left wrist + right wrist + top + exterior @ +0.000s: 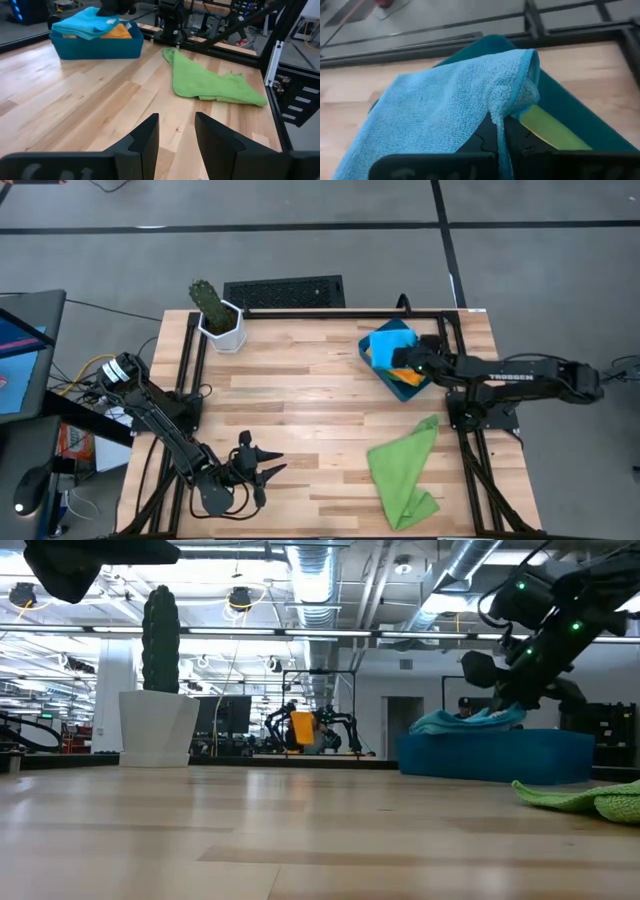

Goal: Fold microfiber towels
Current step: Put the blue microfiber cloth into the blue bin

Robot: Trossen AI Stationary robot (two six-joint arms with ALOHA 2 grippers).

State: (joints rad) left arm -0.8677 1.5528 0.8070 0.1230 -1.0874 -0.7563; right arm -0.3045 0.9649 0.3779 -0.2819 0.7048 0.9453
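A bright blue towel [388, 340] lies on top of a pile in the dark-blue tray [412, 390] at the table's far right. My right gripper [499, 125] reaches over the tray from the right and is shut on this towel [435, 100]. Under the blue towel show an orange cloth [120, 32] and a yellow-green one [550, 131]. A lime green towel [405, 470] lies crumpled flat on the table near the right front. My left gripper [176, 120] hovers open at the front left [268, 465], holding nothing. My right gripper pinches a bunched fold of the blue towel [506, 102] between its two shut fingers, slanting down from the table's right side. The cloth gathers into a ridge at the fingers. The rest of the towel drapes slack over the pile in the tray.
A white pot with a cactus [218, 320] stands at the far left of the table. Black frame rails [300, 313] run along the table's far, left and right edges. Bare wood [300, 400] lies between the tray and the left gripper.
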